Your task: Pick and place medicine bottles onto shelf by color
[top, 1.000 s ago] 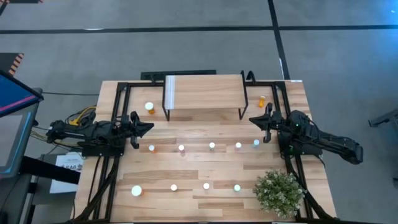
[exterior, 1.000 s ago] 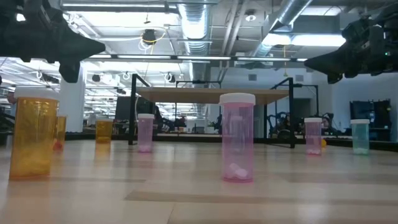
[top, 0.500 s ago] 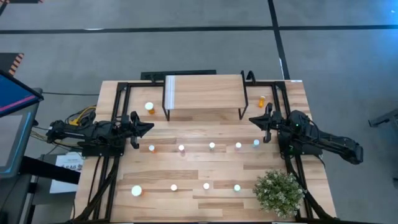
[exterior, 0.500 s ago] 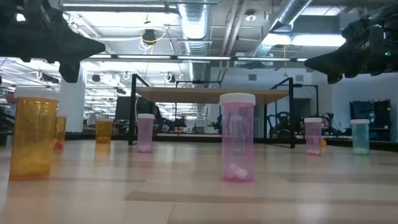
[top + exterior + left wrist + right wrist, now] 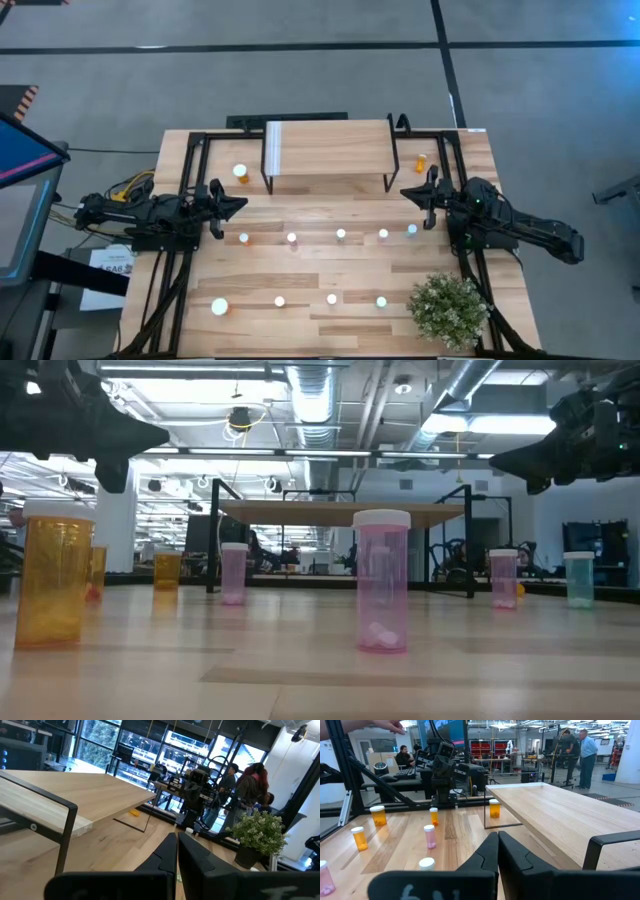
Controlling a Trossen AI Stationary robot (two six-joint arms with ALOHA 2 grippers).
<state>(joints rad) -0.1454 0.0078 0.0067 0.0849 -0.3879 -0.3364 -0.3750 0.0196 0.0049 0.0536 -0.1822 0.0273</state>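
Observation:
The shelf (image 5: 330, 148), a light wood top on thin black legs with a white ribbed strip (image 5: 278, 148), stands at the table's far middle. Several white-capped medicine bottles stand upright on the tabletop in two rows (image 5: 340, 235) (image 5: 331, 299). Among them are a large orange one (image 5: 55, 580), a pink one (image 5: 382, 582) and a teal one (image 5: 579, 579). One orange bottle (image 5: 241, 173) stands left of the shelf, and another (image 5: 421, 161) lies right of it. My left gripper (image 5: 240, 205) (image 5: 177, 837) is shut and level above the table's left edge. My right gripper (image 5: 407, 192) (image 5: 498, 836) is shut above the right edge.
A green potted plant (image 5: 449, 308) stands at the near right corner. Black frame rails (image 5: 190, 150) run along the table's left and right sides. People show in the room beyond the table in the wrist views. Bare wood lies between the two bottle rows.

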